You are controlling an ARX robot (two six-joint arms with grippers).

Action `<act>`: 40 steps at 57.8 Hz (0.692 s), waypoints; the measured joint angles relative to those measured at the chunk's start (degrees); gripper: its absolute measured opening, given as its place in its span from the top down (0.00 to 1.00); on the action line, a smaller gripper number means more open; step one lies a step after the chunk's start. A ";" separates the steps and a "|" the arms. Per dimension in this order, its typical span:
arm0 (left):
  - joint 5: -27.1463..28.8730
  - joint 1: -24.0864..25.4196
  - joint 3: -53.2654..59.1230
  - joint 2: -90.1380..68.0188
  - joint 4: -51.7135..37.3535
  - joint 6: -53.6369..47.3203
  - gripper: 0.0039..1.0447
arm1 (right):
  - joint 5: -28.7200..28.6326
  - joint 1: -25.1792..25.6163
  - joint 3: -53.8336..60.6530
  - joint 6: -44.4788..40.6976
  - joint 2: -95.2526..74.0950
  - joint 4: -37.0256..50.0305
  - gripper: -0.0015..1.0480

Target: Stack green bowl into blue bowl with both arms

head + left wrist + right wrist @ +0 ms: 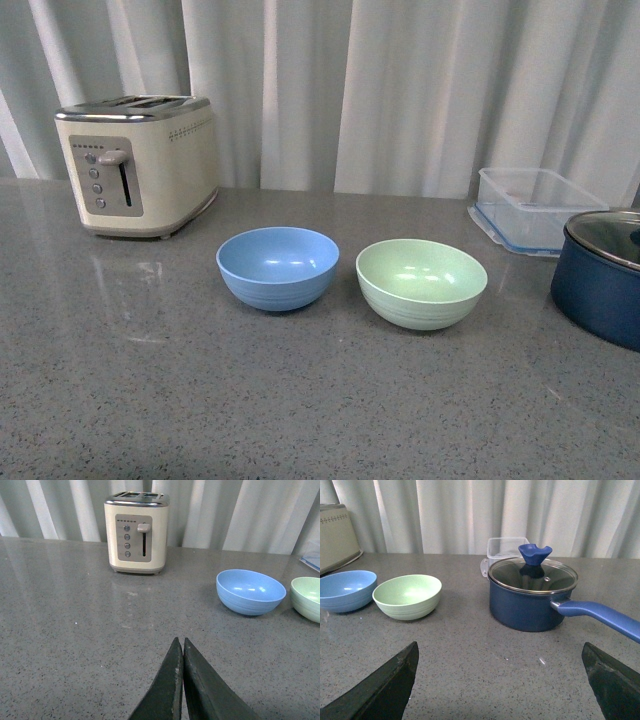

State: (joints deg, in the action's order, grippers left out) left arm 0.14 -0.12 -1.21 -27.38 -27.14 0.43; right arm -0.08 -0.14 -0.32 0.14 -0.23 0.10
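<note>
The green bowl (421, 282) stands upright and empty on the grey counter, just right of the blue bowl (277, 266), which is also upright and empty; a small gap parts them. Neither arm shows in the front view. In the left wrist view my left gripper (180, 641) is shut and empty, low over bare counter, well short of the blue bowl (250, 591) and the green bowl (308, 598). In the right wrist view my right gripper (500, 652) is wide open and empty, with the green bowl (408, 596) and blue bowl (346, 590) ahead to one side.
A cream toaster (138, 165) stands at the back left. A dark navy pot with glass lid (604, 275) stands at the right, its handle (599, 616) sticking out in the right wrist view. A clear plastic container (529, 208) sits behind it. Curtains hang behind the counter.
</note>
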 joint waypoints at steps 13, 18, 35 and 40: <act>0.00 0.00 0.00 7.56 7.17 0.00 0.97 | 0.02 0.00 0.00 0.00 0.00 0.00 0.10; 0.00 0.00 0.00 9.62 9.20 0.02 0.97 | 0.02 0.00 0.00 0.00 0.00 0.00 0.10; 0.00 0.00 0.00 15.43 14.97 0.00 0.97 | 0.02 0.00 0.00 0.00 0.00 0.00 0.10; 0.00 0.00 0.00 16.68 16.24 0.02 0.97 | 0.02 0.00 0.00 0.00 0.00 0.00 0.10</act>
State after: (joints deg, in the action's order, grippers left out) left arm 0.14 -0.12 -1.21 -10.70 -10.90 0.45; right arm -0.05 -0.14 -0.32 0.14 -0.23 0.10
